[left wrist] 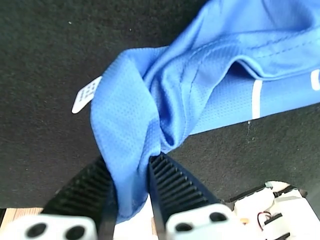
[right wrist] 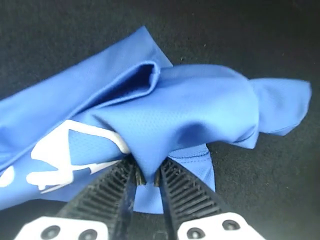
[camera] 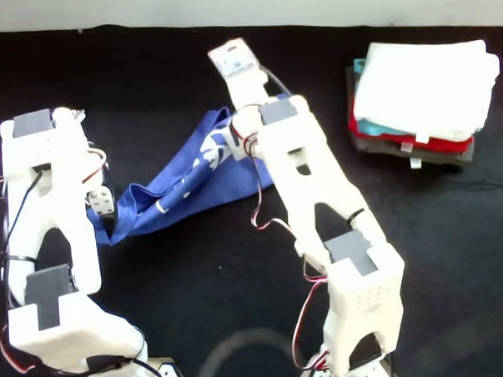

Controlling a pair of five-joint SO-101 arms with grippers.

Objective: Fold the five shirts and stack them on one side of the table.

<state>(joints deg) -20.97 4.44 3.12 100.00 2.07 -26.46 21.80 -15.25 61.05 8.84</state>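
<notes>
high view: blue shirt (camera: pixel 184 179) runs between our two arms over the table (camera: pixel 197 283), left of centre, bunched into a band rather than spread. stack (camera: pixel 419 98) of folded shirts sits at the right side of the table, well apart from it. left gripper (left wrist: pixel 131 165) is pinching a gathered wad of cloth at one end, near the white tag (left wrist: pixel 86 95). right gripper (right wrist: pixel 146 170) is pinching a fold at the other end, pads pressed together on fabric.

we judge this is the last shirt, at the spread-out step before folding. to do it well, we'd hold even tension on both grips and draw the arms apart along one line so the band spreads flat. then lower both ends together so it lands without a twist. both grips hold bunched cloth, not a clean edge, so we may need a regrip on hem or shoulder corners once it lies flat. risk: thin mesh slipping from one grip if we pull too hard.
</notes>
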